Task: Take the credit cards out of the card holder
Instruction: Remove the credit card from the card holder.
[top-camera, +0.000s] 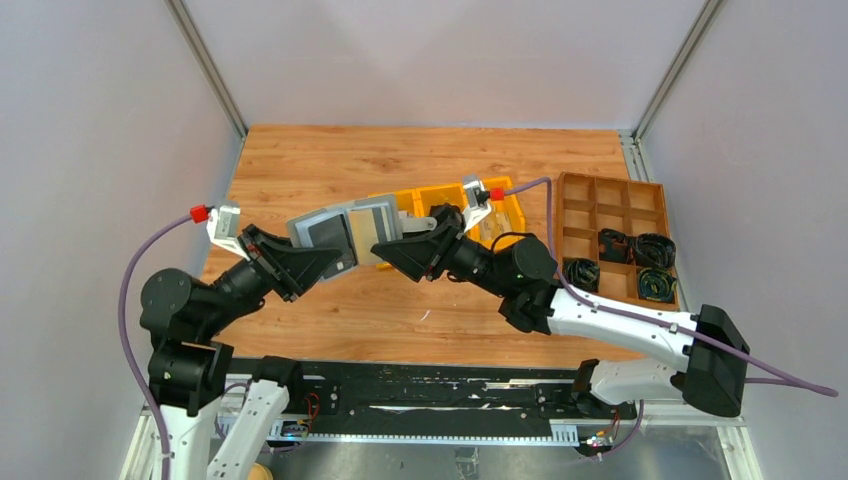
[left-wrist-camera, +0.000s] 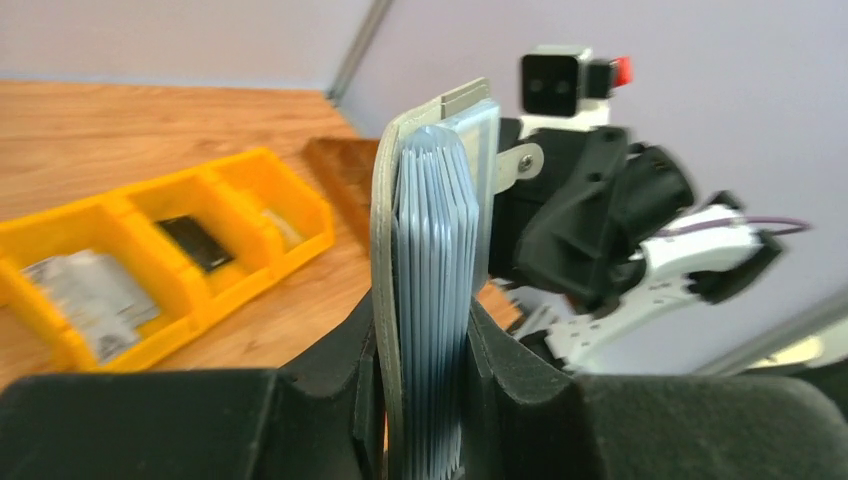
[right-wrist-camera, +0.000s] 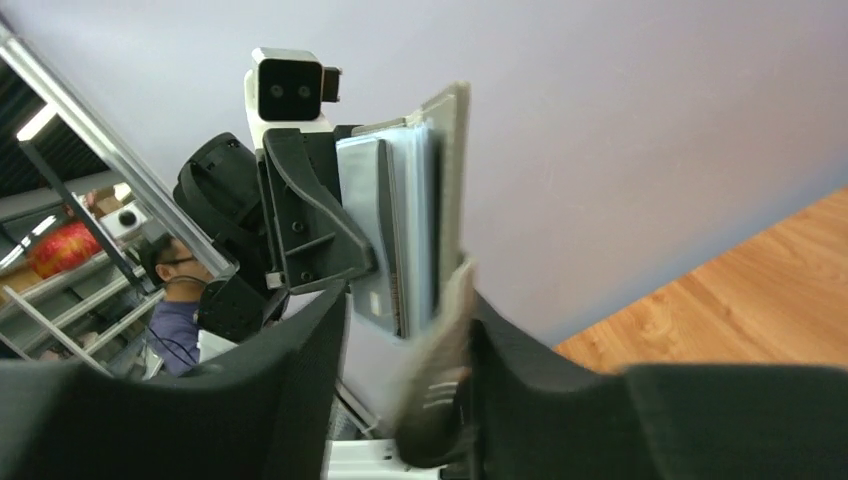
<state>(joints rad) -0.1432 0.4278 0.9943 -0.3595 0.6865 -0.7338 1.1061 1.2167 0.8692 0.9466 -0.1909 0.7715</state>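
Note:
The grey card holder (top-camera: 345, 230) hangs open in the air above the table's middle, between my two grippers. My left gripper (top-camera: 335, 258) is shut on its left half. In the left wrist view, that gripper (left-wrist-camera: 425, 400) clamps the grey cover (left-wrist-camera: 383, 250) together with a stack of pale blue-grey plastic card sleeves seen edge-on. My right gripper (top-camera: 397, 245) sits at the holder's right flap. In the right wrist view, its jaws (right-wrist-camera: 405, 310) stand apart. The blurred grey flap (right-wrist-camera: 450, 180) lies along the right finger (right-wrist-camera: 520, 380), and the sleeves (right-wrist-camera: 410, 220) show beyond.
A yellow three-part bin tray (top-camera: 512, 212) lies behind the grippers; in the left wrist view (left-wrist-camera: 250, 165) it holds a pale packet and a black item. A brown wooden compartment box (top-camera: 610, 182) with black cable coils (top-camera: 650, 250) stands at the right. Grey walls enclose the table.

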